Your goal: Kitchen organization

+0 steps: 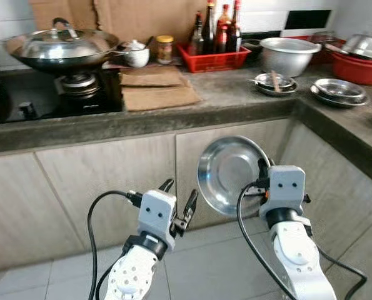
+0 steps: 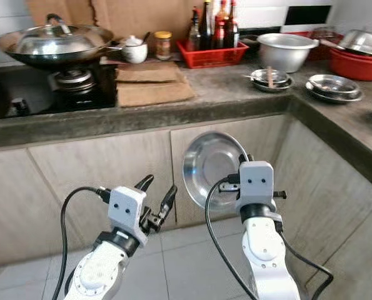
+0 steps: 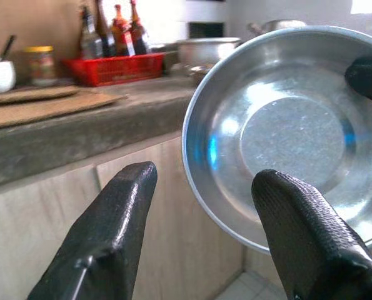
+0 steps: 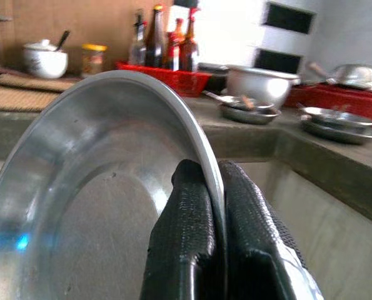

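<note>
My right gripper (image 1: 261, 177) is shut on the rim of a round steel plate (image 1: 228, 175), which it holds upright in front of the cabinet doors, below the counter edge. In the right wrist view both black fingers (image 4: 189, 237) pinch the plate's rim (image 4: 110, 181). My left gripper (image 1: 180, 199) is open and empty, lower and to the left of the plate. Through the left wrist view its fingers (image 3: 117, 231) frame the steel plate (image 3: 292, 131) without touching it.
The concrete counter (image 1: 236, 94) carries a wok (image 1: 60, 47) on the stove, a red basket of bottles (image 1: 214, 57), a steel pot (image 1: 289, 55), stacked steel dishes (image 1: 339, 90), a red basin (image 1: 361, 65) and cardboard (image 1: 154, 87). Tiled floor (image 1: 211, 262) lies below.
</note>
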Robot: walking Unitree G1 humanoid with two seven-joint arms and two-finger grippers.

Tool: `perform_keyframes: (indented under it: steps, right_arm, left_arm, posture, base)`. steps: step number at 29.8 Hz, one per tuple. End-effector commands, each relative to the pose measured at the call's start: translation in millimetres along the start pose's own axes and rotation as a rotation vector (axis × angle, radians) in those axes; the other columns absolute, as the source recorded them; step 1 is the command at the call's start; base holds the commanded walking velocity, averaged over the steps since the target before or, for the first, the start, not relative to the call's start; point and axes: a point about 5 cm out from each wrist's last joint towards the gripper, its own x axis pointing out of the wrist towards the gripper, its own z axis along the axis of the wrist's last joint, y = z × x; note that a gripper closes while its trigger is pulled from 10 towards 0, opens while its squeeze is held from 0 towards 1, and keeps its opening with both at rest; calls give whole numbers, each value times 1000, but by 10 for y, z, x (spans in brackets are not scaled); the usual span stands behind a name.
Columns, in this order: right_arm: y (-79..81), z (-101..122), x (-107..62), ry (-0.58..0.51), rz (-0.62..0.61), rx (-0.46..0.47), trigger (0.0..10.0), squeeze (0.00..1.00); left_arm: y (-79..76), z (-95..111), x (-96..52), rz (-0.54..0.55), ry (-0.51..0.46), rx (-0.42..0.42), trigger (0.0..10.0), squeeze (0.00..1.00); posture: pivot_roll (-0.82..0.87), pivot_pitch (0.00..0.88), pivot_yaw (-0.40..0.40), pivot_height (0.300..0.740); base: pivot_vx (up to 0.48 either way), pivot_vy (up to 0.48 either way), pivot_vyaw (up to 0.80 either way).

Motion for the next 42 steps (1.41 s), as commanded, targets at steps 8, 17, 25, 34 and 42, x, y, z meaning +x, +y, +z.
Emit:
perform_keyframes:
  steps: [8,17,25,34,42]
  right_arm:
    - [11,89,16,-35,-3,19,10000,0]
    - [26,95,12,-33,-8,24,10000,0]
    - [26,93,13,-30,-11,25,10000,0]
    - [44,86,-20,-23,-5,30,10000,0]
    - [72,67,-56,-12,8,35,10000,0]
  left_arm:
    - [19,-8,-22,-1,14,-1,10000,0]
    - [28,-16,-16,-12,18,3,10000,0]
    - [12,-26,-17,-20,26,-1,10000,0]
    - [7,-45,-26,-33,42,2,10000,0]
    - [4,-44,-29,-36,38,3,10000,0]
  posture:
    - [39,1,-44,740]
    - [36,5,-40,740]
    - [38,6,-40,740]
    - [36,8,-36,740]
    - [37,6,-35,740]
  base:
    - [0,0,-800]
    - [0,363,-800]
    - [0,0,-800]
    - [0,143,-799]
    - [0,179,-800]
